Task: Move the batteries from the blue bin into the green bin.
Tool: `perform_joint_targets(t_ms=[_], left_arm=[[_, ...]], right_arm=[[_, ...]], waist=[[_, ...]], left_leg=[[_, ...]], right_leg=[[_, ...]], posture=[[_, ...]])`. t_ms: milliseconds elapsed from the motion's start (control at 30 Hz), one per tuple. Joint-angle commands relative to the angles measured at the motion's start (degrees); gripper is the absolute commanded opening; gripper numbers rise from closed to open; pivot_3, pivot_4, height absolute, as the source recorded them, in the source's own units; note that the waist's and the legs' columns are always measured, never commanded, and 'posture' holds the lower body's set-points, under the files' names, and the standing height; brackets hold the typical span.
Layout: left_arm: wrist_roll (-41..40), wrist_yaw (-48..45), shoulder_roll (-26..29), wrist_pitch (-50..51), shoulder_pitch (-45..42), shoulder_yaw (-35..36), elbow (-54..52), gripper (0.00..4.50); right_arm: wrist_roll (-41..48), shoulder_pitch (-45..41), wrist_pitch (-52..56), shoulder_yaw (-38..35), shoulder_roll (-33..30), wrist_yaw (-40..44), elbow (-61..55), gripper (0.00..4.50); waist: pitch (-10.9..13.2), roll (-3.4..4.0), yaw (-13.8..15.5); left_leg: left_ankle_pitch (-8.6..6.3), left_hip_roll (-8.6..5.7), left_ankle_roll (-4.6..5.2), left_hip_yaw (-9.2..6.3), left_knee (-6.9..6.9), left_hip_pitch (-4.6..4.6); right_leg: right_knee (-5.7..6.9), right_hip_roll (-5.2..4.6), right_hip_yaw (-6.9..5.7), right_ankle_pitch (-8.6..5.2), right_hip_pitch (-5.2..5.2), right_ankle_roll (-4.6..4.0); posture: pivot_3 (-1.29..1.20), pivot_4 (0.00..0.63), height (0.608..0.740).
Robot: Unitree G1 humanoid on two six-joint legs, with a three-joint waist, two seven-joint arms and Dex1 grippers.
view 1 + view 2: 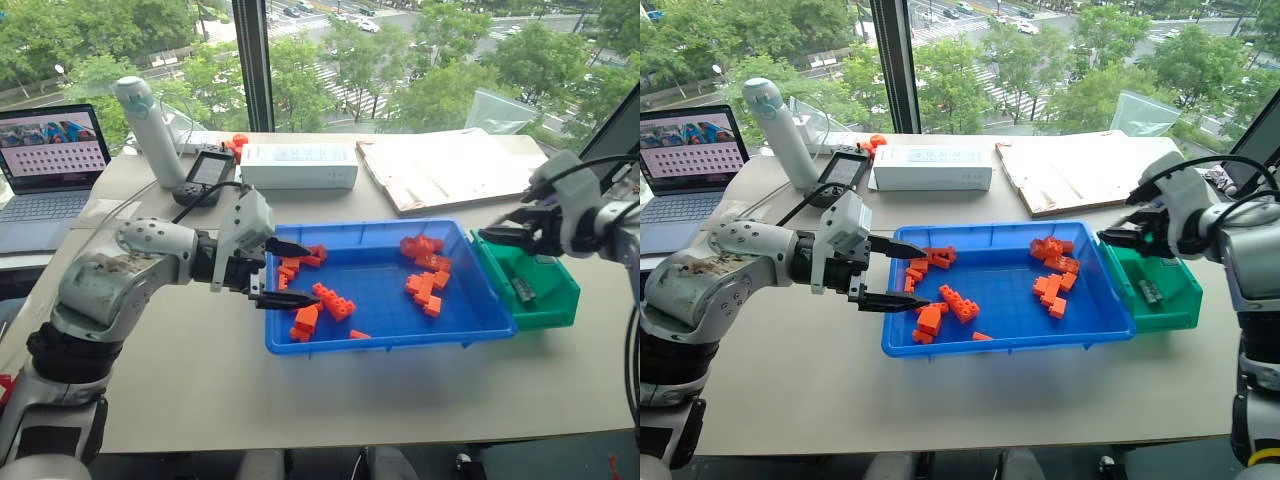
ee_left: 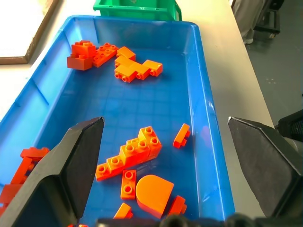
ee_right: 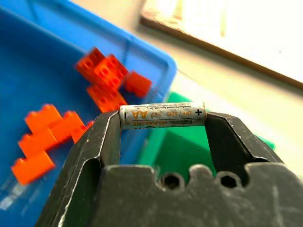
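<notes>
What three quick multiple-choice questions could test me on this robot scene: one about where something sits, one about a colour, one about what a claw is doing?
1. Where does the green bin sit?
A. against the blue bin's right end
B. inside the blue bin
C. on the laptop

2. What colour are the toy bricks?
A. yellow
B. orange
C. white

3. What is the right gripper doing?
A. hanging open with nothing in it
B. pressing a brick
C. gripping an AA battery end to end

Answers: 1 A, the two bins touch there. 2 B, every brick is orange. 3 C, the right wrist view shows the battery clamped between the fingertips.
</notes>
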Motion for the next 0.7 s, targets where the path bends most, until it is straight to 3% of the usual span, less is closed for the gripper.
perform_joint_targets(t_ms=[33, 167, 233, 333, 467, 567, 700], left_arm=[[0.8, -1.5, -0.7, -2.2, -2.2, -0.4, 0.9, 4.5], [1.3, -2.2, -1.1, -2.8, -2.8, -0.8, 1.9, 4.5], [1.7, -2.4, -1.2, -3.0, -3.0, -0.9, 2.2, 4.5], [2.6, -2.4, -0.8, -2.9, -3.1, -1.1, 2.2, 4.5], [3.3, 2.1, -2.3, -1.4, -4.1, 0.7, 3.0, 4.5], [3.9, 4.2, -2.5, -2.3, -4.2, 2.6, 3.4, 4.5], [4.4, 10.7, -4.2, -4.8, -1.8, 8.3, 2.1, 4.5]], right_arm=[[-0.9, 3.6, -1.1, -2.3, -2.2, -1.2, -1.4, 2.54], [0.3, 5.7, -1.1, -3.8, -0.3, -2.6, -0.6, 2.54], [0.3, 5.8, -1.4, -3.7, 0.4, -3.5, 0.2, 3.54], [-0.2, 5.2, -2.6, -3.3, 0.3, -4.2, 0.8, 4.45], [-2.4, 2.8, -8.2, -2.1, -0.8, -5.0, 3.3, 4.45], [-2.8, 1.0, -21.8, -3.9, 0.4, -4.2, 6.0, 4.45], [9.6, 1.0, -23.2, -9.2, 7.3, 3.0, -1.1, 4.45]], waist=[[0.0, 0.01, -0.4], [0.0, 0.01, -0.6], [0.0, 0.01, -0.6], [0.0, 0.01, -0.5], [0.0, 0.01, -0.5], [0.0, 0.01, -0.5], [0.0, 0.01, -0.8]], left_leg=[[0.11, 0.02, 0.18, 0.03, 0.0, 0.01], [0.13, 0.01, 0.23, 0.03, 0.0, 0.0], [0.13, 0.02, 0.23, 0.03, 0.02, 0.0], [0.13, 0.0, 0.23, 0.02, 0.04, 0.0], [0.13, -0.01, 0.23, 0.02, 0.05, -0.01], [0.13, -0.01, 0.23, 0.02, 0.06, 0.0], [0.13, 0.03, 0.24, -0.01, 0.03, 0.0]], right_leg=[[0.01, 0.01, 0.04, 0.0, -0.01, 0.0], [0.03, 0.01, 0.05, 0.0, -0.03, 0.01], [0.04, 0.02, 0.06, 0.0, -0.03, 0.01], [0.04, 0.02, 0.05, 0.0, -0.01, 0.02], [0.03, 0.0, 0.06, 0.01, -0.01, 0.04], [0.03, 0.0, 0.05, 0.01, -0.01, 0.04], [0.0, 0.06, 0.06, 0.02, 0.0, 0.06]], posture=[[0.0, 0.15, 0.74], [0.0, 0.15, 0.74], [0.0, 0.15, 0.74], [0.0, 0.15, 0.74], [0.0, 0.15, 0.74], [0.0, 0.15, 0.74], [0.0, 0.15, 0.74]])
